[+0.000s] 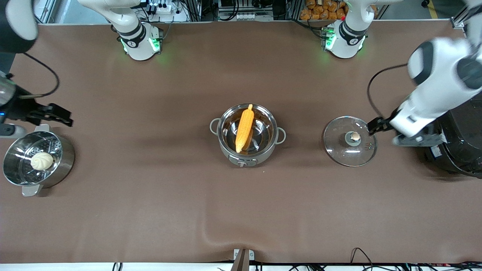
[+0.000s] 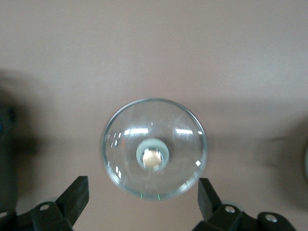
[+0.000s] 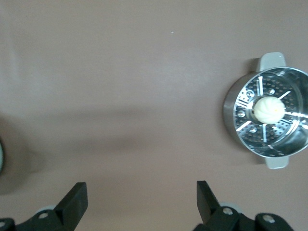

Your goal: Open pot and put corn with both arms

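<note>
Pot (image 1: 247,136) at middle of table (image 1: 150,210), lid off; corn (image 1: 244,128) lies slanted inside, tip resting on rim. Glass lid (image 1: 350,141) flat on table beside pot, toward left arm's end.

Left gripper (image 1: 376,125) over lid edge, jaws spread, empty. Right gripper (image 1: 56,114) over table near steamer pot (image 1: 35,162) with bun (image 1: 41,161), jaws spread too.

Handling — corn likely light, stiff, bumpy: grasp mid-cob. Lid fragile, slippery: take by knob.

Count — two pots, one lid, one corn, one bun.

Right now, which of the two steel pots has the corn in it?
The middle pot with loop handles: the corn leans inside it, lid off beside it. The steamer pot holds a bun.
</note>
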Controlling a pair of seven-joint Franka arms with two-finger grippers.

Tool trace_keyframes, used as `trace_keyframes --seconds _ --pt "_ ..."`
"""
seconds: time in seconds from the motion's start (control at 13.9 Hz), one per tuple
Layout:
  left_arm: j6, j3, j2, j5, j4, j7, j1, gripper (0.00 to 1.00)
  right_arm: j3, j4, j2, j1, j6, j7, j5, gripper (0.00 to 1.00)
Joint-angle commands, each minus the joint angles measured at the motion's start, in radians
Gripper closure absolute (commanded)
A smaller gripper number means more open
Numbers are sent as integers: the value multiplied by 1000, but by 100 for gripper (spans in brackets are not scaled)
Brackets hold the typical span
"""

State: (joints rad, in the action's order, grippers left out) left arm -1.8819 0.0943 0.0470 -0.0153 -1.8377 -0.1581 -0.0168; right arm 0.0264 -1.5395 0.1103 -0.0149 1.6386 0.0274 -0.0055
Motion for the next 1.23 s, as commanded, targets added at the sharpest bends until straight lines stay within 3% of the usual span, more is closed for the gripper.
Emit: trace_keyframes --seconds 0.0,0.22,0.58,1.01,1.15 --pt "267 28 30 -2 260 -84 -5 0 -20 -18 -20 -31 -8 45 -14 0" --pt "386 38 2 11 331 -81 -3 0 -20 -18 -53 -34 -28 40 -14 0" --pt "423 39 -61 12 304 -78 -15 0 -31 91 -81 -24 -219 4 -13 0" --pt "426 28 -82 21 288 -6 -6 0 -37 82 -143 -16 -201 -70 33 0" --pt "425 -25 -72 50 293 37 -12 0 -34 38 -165 -22 -183 -61 33 0"
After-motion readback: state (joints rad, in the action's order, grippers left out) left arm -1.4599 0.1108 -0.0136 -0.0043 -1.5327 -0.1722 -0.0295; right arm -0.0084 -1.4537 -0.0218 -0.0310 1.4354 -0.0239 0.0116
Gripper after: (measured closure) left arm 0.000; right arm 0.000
